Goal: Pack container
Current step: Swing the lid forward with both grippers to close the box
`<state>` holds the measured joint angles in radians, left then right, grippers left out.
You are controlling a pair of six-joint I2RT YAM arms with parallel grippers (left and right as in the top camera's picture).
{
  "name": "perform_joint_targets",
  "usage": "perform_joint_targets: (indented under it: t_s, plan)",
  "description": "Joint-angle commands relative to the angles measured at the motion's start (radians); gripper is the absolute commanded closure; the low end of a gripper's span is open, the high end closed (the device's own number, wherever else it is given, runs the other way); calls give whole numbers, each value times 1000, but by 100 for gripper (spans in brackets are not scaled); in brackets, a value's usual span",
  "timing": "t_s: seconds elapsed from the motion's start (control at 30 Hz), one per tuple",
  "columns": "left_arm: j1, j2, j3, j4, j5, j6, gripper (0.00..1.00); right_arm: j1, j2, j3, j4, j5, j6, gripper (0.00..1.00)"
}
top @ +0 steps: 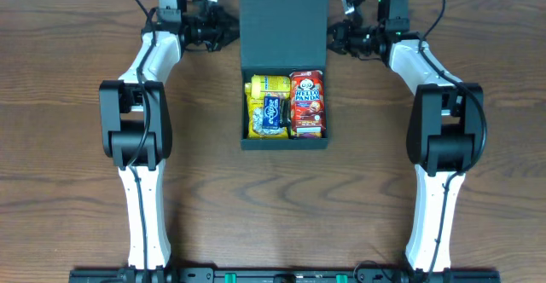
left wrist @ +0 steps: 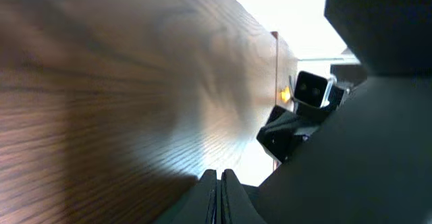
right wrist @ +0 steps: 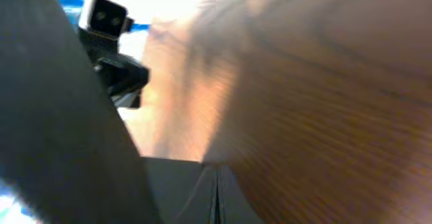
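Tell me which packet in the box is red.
The Hello Panda packet, in the right half of the container. Left of it lie a yellow packet and a blue-and-silver packet; neither is red.

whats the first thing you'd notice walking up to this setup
The dark container stands open at the middle of the table, its lid laid back away from the robot. Inside, a red Hello Panda packet lies beside yellow snack packets. The left gripper and right gripper flank the lid, one on each side, both with fingers shut.
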<state>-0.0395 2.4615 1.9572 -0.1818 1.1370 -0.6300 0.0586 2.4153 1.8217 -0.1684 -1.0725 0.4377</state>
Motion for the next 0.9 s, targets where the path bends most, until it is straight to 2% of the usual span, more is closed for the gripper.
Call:
perform_joint_targets:
  t_s: [0.0, 0.3, 0.43, 0.57, 0.77, 0.87]
  plan:
    - [-4, -36, 29, -1, 66, 76, 94, -18, 13, 2, 49, -196, -20, 98]
    - [-4, -126, 29, -8, 96, 142, 94, -39, 13, 2, 68, -383, -24, 98]
    - [-4, -157, 29, -69, 114, 192, 94, -39, 13, 2, 63, -455, -24, 98]
    - [-7, -189, 29, -219, 112, 301, 94, -39, 13, 2, 59, -481, 37, 98]
    - [-7, -225, 29, -538, 38, 484, 94, -38, 13, 2, 47, -485, 288, 98]
    - [-7, -237, 29, -643, 20, 560, 94, -36, 13, 2, 23, -485, 338, 98]
